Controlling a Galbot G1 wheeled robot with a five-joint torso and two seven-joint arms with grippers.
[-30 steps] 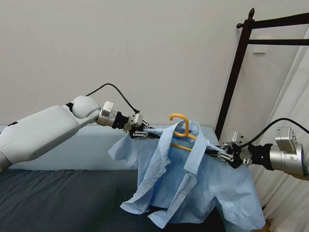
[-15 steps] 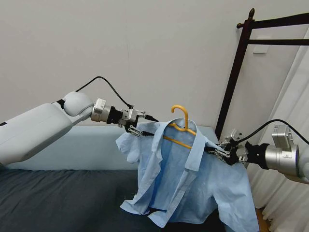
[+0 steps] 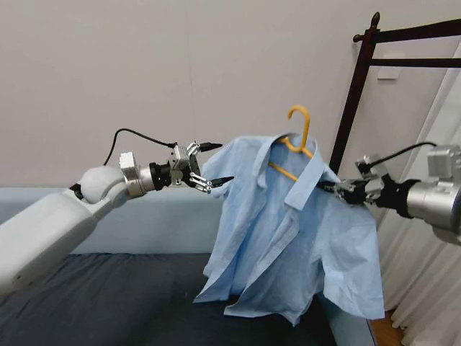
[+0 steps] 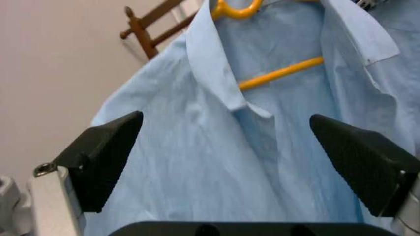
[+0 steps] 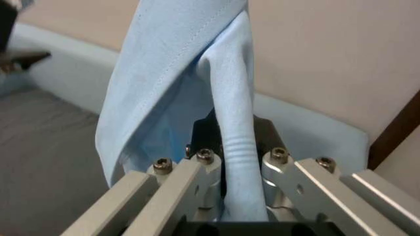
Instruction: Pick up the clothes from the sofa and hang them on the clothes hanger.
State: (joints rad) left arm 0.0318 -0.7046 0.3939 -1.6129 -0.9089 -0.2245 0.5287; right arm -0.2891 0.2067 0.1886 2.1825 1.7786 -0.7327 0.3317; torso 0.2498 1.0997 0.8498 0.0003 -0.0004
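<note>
**Shirt up on its hanger, right gripper carrying, left gripper open alongside**

My right gripper [image 3: 333,189] is pinched shut on a fold of the light blue shirt [image 3: 274,223] at its shoulder. In the right wrist view the cloth runs straight down between the closed fingers. That is the only grip I have on the load.

The shirt is draped on a yellow hanger [image 4: 282,73] and held in the air above the right end of the sofa [image 3: 108,303]. Its collar stands open, its front hangs loose, and the hem trails low over the dark seat cushion. I cannot tell whether the hem touches the cushion.

My left gripper [image 3: 220,162] is spread wide and holds nothing. It sits just beside the shirt's other shoulder, with the fingertips at the edge of the cloth. From the left wrist camera the shirt front lies ahead of the two black pads [image 4: 105,152], which are well apart.

The hanger's hook points up, just left of the slanting post of the dark wooden clothes rack [image 3: 354,94] and well below its top rail. Bare wall [image 3: 144,65] gives open room above and to the left. On the right it is tight, with a white curtain [image 3: 443,115] close behind my right arm.
</note>
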